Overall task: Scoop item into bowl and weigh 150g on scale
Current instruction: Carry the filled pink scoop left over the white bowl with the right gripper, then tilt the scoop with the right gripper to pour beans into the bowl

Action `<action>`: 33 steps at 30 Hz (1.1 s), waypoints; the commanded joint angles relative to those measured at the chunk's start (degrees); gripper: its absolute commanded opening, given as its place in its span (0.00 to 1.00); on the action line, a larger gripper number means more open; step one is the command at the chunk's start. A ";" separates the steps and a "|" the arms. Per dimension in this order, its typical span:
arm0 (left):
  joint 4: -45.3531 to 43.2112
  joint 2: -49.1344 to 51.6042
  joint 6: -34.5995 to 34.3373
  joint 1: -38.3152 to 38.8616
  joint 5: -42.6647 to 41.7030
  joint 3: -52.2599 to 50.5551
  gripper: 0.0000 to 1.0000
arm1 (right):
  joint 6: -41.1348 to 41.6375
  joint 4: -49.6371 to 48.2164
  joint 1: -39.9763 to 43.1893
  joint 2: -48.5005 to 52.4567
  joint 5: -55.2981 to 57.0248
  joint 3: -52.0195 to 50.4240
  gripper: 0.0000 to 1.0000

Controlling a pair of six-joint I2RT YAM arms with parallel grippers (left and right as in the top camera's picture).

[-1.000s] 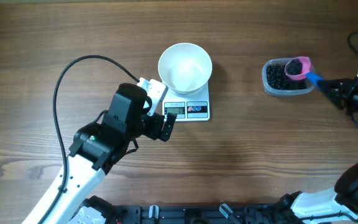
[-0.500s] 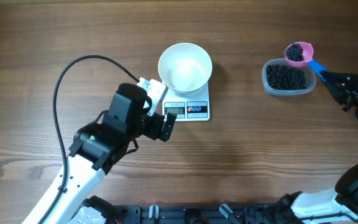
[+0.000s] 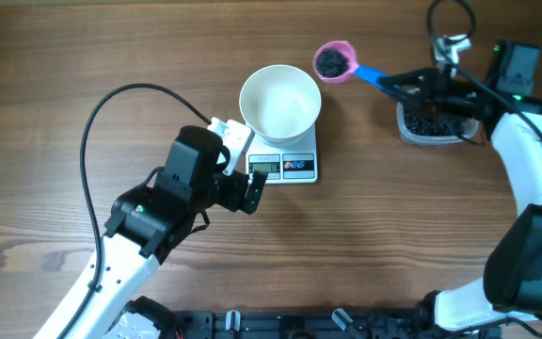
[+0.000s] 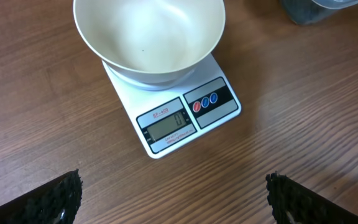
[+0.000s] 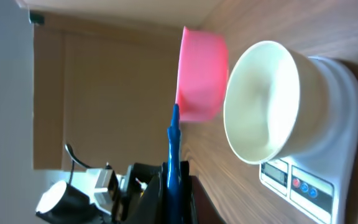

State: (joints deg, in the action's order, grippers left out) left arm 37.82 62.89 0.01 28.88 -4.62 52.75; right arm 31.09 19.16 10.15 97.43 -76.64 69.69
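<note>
Bare wooden table (image 3: pixel 393 226) lies open around the scale (image 3: pixel 294 167), which carries the white bowl (image 3: pixel 280 102). Right gripper (image 3: pixel 395 85) is clamped on the pink scoop (image 3: pixel 333 60) of black beads (image 3: pixel 331 63), above-right of the scale. Left gripper (image 4: pixel 174 193) is spread wide just below it.

Empty white bowl (image 3: pixel 280 101) sits on the white scale (image 3: pixel 294 167); black beads (image 3: pixel 331 62) fill the pink scoop (image 3: pixel 349 53) nearby.

The light is soft and even, and the table (image 3: pixel 64 56) looks warm and bright. The bowl (image 3: pixel 280 102) is very white, with a light grey shade inside. A dim shadow lies under it on the scale (image 4: pixel 219 102). In the left wrist view the fingers (image 4: pixel 48 199) in the bottom corners are dark. In the right wrist view the scoop (image 5: pixel 201 74) looks a bit fuzzy, and things far off are a blur
</note>
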 commanded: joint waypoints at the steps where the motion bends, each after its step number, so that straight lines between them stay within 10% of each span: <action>1: -0.13 0.11 1.07 0.24 -0.87 -0.15 1.00 | 5.27 -6.62 -4.28 0.61 2.49 0.68 0.04; 33: -0.13 0.11 1.07 0.26 -0.87 -0.15 1.00 | -35.30 2.16 -20.37 -6.51 40.59 0.81 0.04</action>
State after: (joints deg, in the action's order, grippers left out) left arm 37.71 62.89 0.19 28.88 -4.60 52.75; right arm 1.39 21.34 -8.27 93.12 -40.49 69.78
